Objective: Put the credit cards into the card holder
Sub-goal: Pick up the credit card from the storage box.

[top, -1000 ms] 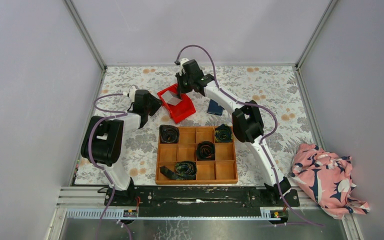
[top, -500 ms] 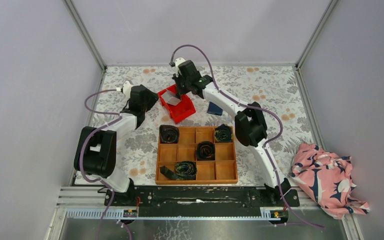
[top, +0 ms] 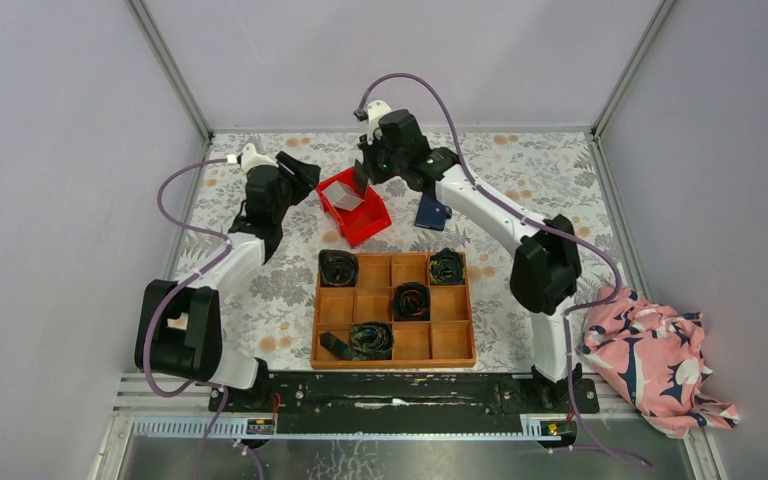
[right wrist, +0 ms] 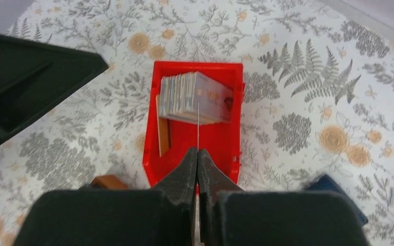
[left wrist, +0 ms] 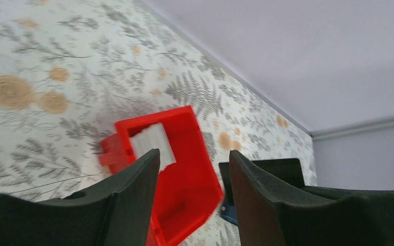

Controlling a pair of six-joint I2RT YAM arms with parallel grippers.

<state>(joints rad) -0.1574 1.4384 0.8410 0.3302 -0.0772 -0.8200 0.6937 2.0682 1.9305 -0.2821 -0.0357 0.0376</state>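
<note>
My right gripper [right wrist: 198,151] is shut on a thin dark credit card [right wrist: 197,125], seen edge-on, which hangs over the red bin [right wrist: 225,138]. In the bin lie a stack of cards [right wrist: 195,97] and an orange-tan card [right wrist: 163,130] standing on edge against its left wall. The navy card holder [top: 432,212] lies on the table just right of the bin [top: 365,228], apart from both grippers. My left gripper [top: 305,170] hovers open at the bin's left, with nothing between its fingers [left wrist: 133,195]. Between them I see the bin [left wrist: 184,169] and a sliver of the card holder [left wrist: 231,211].
A wooden grid tray [top: 450,340] with several dark rolled fabric bundles sits in front of the bin. A pink patterned cloth [top: 655,360] lies at the table's right front edge. Grey walls enclose the floral table on three sides.
The left gripper has risen at the bin's left side and opened wider. The right arm's elbow swung right, its shut gripper staying over the bin.
</note>
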